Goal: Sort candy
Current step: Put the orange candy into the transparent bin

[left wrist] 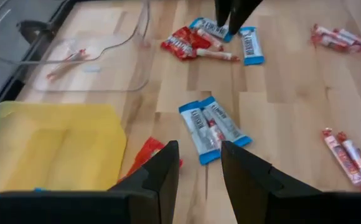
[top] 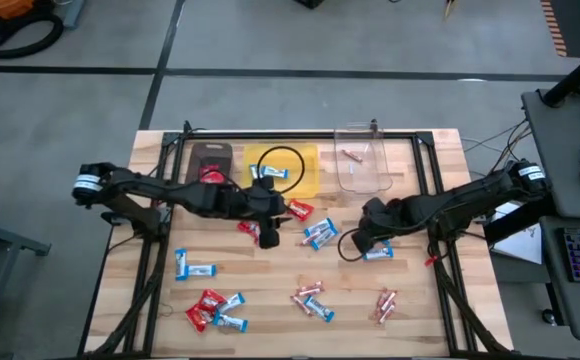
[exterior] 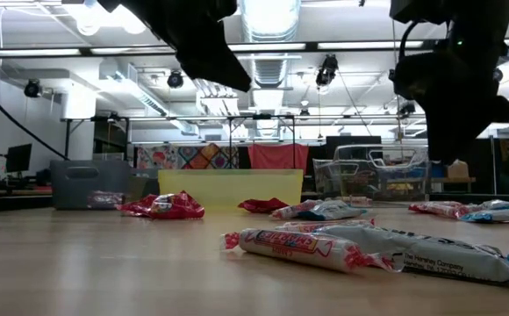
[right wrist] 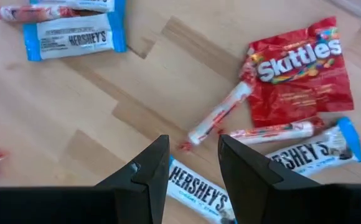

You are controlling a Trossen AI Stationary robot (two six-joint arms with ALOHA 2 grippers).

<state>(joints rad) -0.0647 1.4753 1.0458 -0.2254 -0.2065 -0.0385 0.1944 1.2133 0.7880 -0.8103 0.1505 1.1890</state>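
Mostly the sorting is still ahead: candy [top: 210, 310] lies scattered over the near half of the table [top: 270, 335], red packets, blue bars [top: 194, 268] and pink sticks [top: 386, 300] mixed in clusters. Mid-table, the left end effector [top: 267, 236] hovers over a red packet [left wrist: 144, 154], fingers apart and empty; the right end effector [top: 358, 241] hangs over a blue bar [right wrist: 196, 184], likewise parted, holding nothing. At the far edge, the brown bin [top: 210, 163] holds a red packet, the yellow bin [top: 305, 160] two blue bars, the clear bin [top: 363, 168] one stick.
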